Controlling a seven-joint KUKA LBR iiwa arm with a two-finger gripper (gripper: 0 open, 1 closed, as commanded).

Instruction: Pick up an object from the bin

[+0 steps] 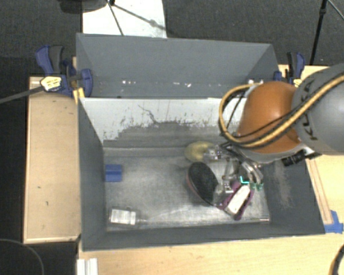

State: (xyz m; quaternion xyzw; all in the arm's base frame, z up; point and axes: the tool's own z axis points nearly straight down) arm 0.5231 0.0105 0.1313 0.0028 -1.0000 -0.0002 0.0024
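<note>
orange cover topped the gripper, clenched or released i couldn't tell, beside a black oval right of centre in the bin; best descend centred, clear of the purple-white thing.

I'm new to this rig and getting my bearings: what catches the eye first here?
The arm's orange-covered wrist looms in from the right, with its gripper low in the bin's right half, next to a dark oval object and a white and purple thing. Apart from them, a small blue block lies at the left and a pale clear packet near the front left corner.
</note>
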